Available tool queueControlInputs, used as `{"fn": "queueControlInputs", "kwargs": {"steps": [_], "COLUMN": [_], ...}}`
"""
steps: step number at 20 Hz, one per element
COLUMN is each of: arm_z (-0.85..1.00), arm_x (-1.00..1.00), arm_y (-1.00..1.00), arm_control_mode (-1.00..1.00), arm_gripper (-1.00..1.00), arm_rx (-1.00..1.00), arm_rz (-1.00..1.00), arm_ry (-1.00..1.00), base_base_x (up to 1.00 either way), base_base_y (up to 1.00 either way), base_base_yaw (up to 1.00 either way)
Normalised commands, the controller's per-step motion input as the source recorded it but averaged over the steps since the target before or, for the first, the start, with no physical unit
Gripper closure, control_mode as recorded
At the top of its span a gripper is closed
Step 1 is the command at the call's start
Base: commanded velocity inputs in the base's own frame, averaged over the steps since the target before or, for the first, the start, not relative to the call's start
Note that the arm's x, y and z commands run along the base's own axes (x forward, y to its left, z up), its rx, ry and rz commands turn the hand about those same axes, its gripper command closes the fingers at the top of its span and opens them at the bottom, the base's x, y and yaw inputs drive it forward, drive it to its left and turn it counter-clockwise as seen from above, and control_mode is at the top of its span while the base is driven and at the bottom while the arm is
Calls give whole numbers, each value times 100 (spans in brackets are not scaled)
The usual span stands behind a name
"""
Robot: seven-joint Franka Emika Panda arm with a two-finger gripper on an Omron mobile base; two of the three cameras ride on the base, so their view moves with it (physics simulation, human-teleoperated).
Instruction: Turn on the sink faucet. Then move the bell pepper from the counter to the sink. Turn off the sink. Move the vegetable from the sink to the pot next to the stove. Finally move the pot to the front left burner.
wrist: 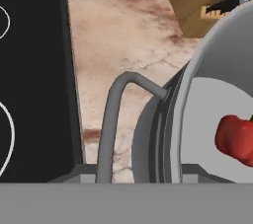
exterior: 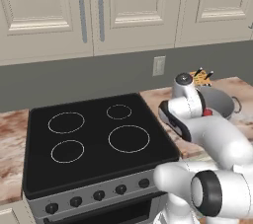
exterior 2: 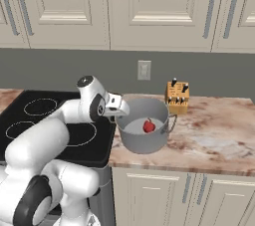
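While the small glossy red bell pepper [exterior 2: 149, 126] lies inside it, the round light grey metal pot [exterior 2: 144, 143] stands on the pinkish-beige marble counter [exterior 2: 214, 140], just beside the black glass stove [exterior: 99, 139]. The tool [exterior 2: 115, 106] sits at the pot's rim by the thin looped handle [wrist: 116, 114]; whether it grips I cannot tell. Rigid, smooth and likely weighty, the pot should be taken by rim or handle. A wooden knife block [exterior 2: 178, 97] stands behind, cream cabinets [exterior 2: 149, 1] above.
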Motion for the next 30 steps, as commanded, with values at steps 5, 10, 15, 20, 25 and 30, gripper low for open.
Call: {"fn": "queueControlInputs", "kwargs": {"steps": [5,10,15,20,25,30], "arm_z": [31,18,0,0,0,0], "arm_x": [-4,0,-1,-5,-11,-12], "arm_y": [100,100,100,100,100,100], "arm_control_mode": [-100,-100,-100,-100,-100,-100], "arm_gripper": [100,100,100,100,100,100], "arm_rx": [-7,-4,-4,-3,-3,-6], "arm_rz": [26,32,34,34,34,34], "arm_ry": [3,5,7,6,5,7], "base_base_x": [0,0,0,0,0,0], "base_base_y": [0,0,0,0,0,0], "base_base_yaw": [0,0,0,0,0,0]}}
